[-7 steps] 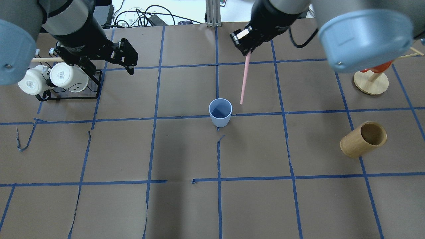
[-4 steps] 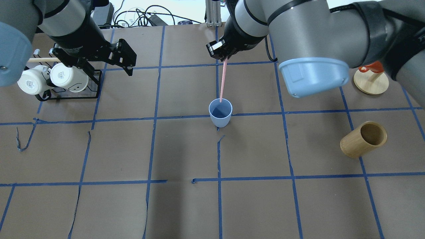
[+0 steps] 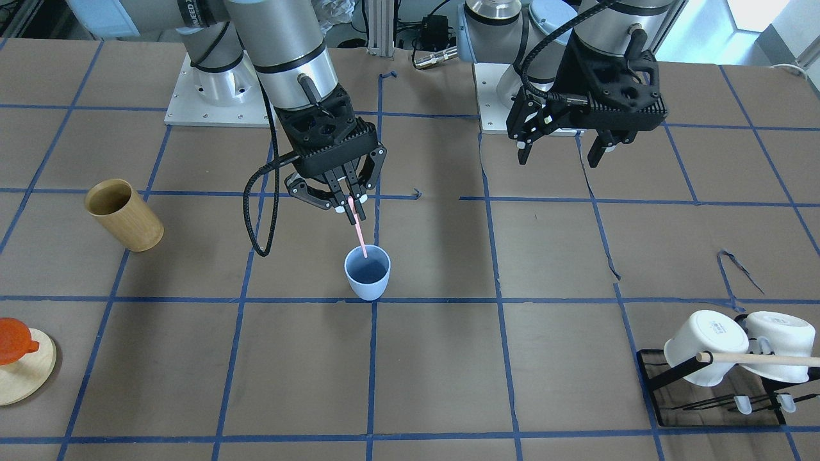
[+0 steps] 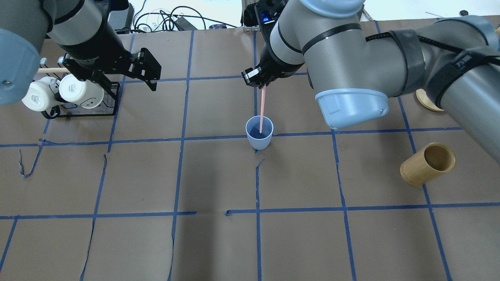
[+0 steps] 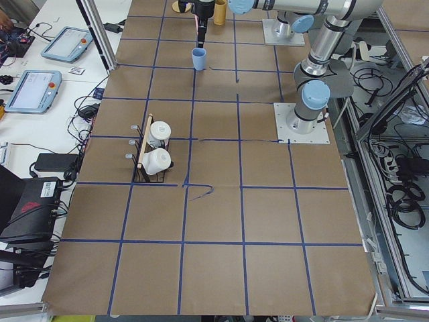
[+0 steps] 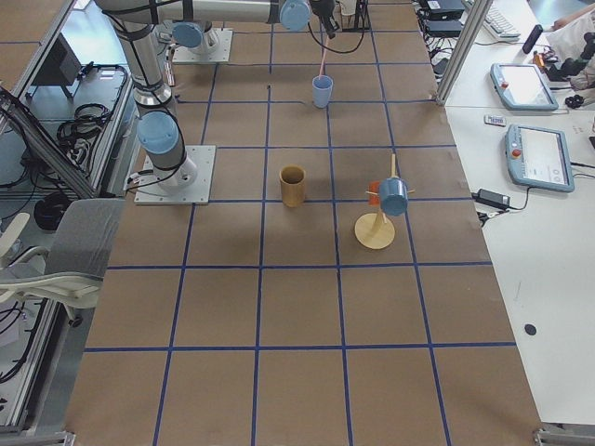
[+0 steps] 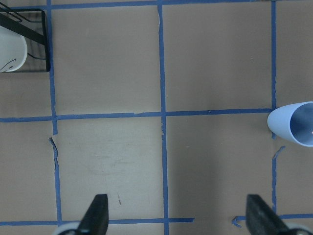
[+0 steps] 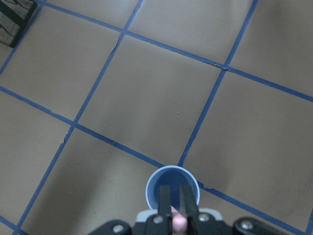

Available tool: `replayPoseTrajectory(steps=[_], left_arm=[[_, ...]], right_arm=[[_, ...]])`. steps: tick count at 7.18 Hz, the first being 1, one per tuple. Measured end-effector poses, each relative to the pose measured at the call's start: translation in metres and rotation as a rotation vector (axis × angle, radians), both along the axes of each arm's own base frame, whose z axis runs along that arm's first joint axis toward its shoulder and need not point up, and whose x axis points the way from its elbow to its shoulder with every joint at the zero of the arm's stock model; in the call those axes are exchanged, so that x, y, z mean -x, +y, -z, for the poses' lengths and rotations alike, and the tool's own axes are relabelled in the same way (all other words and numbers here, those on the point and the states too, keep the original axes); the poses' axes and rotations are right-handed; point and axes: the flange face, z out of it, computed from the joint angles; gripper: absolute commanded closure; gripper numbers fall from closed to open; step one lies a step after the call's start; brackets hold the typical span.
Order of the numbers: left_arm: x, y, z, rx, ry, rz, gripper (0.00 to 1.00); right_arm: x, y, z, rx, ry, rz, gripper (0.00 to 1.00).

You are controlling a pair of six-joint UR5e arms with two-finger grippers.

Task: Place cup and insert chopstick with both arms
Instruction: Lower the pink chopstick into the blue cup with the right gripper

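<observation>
The pale blue cup (image 4: 259, 132) stands upright at the table's middle; it also shows in the front view (image 3: 367, 272), the right wrist view (image 8: 172, 185) and at the right edge of the left wrist view (image 7: 295, 124). My right gripper (image 4: 258, 82) (image 3: 349, 203) is shut on the pink chopstick (image 4: 263, 104) (image 3: 359, 234), whose lower tip is inside the cup's mouth. The gripper sits straight above the cup (image 8: 175, 211). My left gripper (image 4: 150, 74) (image 3: 559, 152) is open and empty, hanging above the table near the mug rack.
A black rack (image 4: 105, 102) with two white mugs (image 4: 80, 91) and a wooden rod stands at the far left. A tan wooden cylinder (image 4: 427, 164) stands upright at the right. A round wooden stand (image 3: 22, 365) carries an orange piece.
My right gripper carried the chopstick leftward to above the cup and lowered it, so the tip now dips into the cup. The left arm has barely moved.
</observation>
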Motion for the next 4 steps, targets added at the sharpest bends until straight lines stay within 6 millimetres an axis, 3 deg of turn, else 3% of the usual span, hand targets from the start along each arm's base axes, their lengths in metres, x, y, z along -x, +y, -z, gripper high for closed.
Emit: replayPoseTrajectory(steps=[2, 4], left_arm=[[0.001, 0.0, 0.001, -0.001, -0.001, -0.001, 0.0], [0.001, 0.001, 0.001, -0.001, -0.001, -0.002, 0.0]], right_arm=[[-0.002, -0.007, 0.026, 0.006, 0.009, 0.004, 0.94], [-0.005, -0.014, 0.044, 0.011, 0.008, 0.004, 0.81]])
